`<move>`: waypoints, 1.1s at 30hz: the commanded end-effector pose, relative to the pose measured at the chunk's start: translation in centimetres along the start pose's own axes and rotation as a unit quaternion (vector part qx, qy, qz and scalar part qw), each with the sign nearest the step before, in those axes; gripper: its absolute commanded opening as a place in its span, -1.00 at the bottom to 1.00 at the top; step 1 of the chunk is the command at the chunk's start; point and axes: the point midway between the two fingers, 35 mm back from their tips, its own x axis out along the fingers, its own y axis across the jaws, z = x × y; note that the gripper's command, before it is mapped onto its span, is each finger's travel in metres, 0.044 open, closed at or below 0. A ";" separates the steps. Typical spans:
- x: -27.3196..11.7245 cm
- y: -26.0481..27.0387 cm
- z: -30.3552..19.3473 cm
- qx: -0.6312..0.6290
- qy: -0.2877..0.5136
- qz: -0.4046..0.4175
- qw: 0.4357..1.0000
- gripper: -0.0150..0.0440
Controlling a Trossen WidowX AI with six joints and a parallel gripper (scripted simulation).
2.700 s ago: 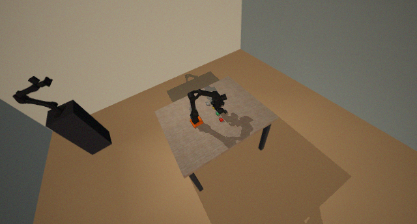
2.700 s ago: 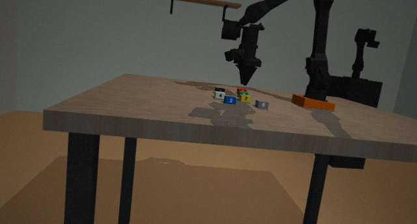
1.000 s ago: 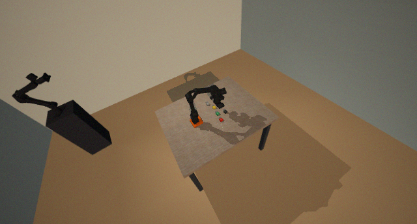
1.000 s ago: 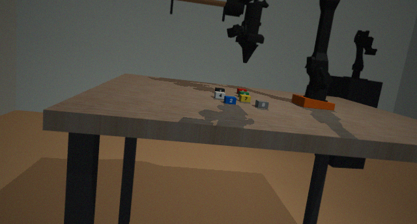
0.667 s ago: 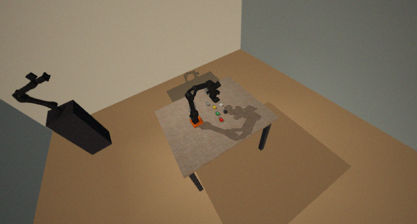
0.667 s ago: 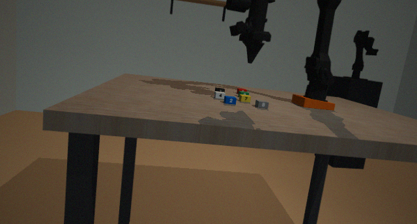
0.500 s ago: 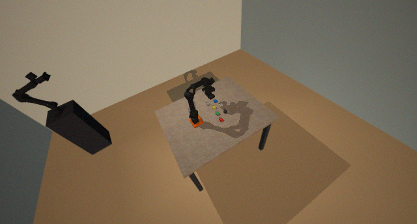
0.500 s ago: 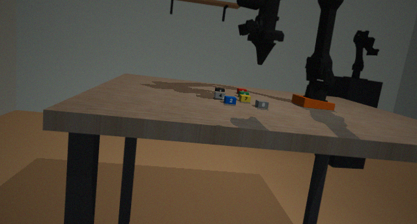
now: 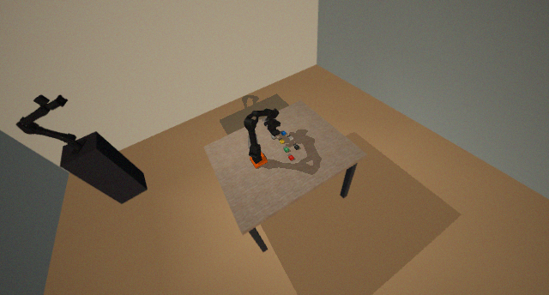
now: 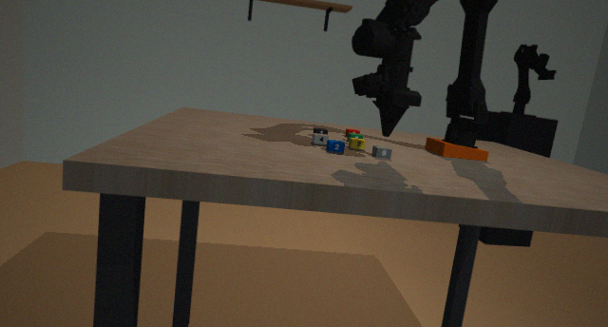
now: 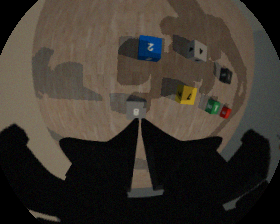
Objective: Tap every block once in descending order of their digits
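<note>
My gripper (image 9: pixel 276 135) (image 10: pixel 388 134) (image 11: pixel 139 121) is shut and empty, a little above the grey block (image 10: pixel 382 152) (image 11: pixel 136 109), whose digit looks like 0 or 8. The blue block (image 9: pixel 283 133) (image 10: pixel 335 146) (image 11: pixel 150 48) shows 2. The yellow block (image 9: pixel 281 141) (image 10: pixel 357 144) (image 11: pixel 186 95) shows 7. The white block (image 10: pixel 320 139) (image 11: pixel 197 50) shows 4. The black block (image 9: pixel 296 147) (image 11: pixel 225 75), green block (image 9: pixel 286 149) (image 11: pixel 212 106) and red block (image 9: pixel 291 158) (image 11: pixel 225 112) stand farther off; their digits are too small to read surely.
The blocks stand close together on the wooden table (image 9: pixel 232 188) (image 10: pixel 142 151). The arm's orange base (image 9: pixel 258 161) (image 10: pixel 456 151) is beside them. A shelf (image 10: pixel 290 0) hangs on the wall, and a second arm (image 9: pixel 43 134) stands on a dark pedestal (image 9: pixel 103 171) away from the table.
</note>
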 end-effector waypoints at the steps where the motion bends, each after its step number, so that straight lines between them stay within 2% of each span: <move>1: 0.2 0.2 0.2 0.002 -0.007 0.007 1.000 -0.42; 26: 3.1 0.2 0.2 0.002 -0.007 0.006 1.000 -0.42; 29: 0.4 0.2 0.2 0.002 -0.008 0.007 1.000 -0.42; 33: -0.1 0.2 0.2 0.002 -0.007 0.007 1.000 -0.42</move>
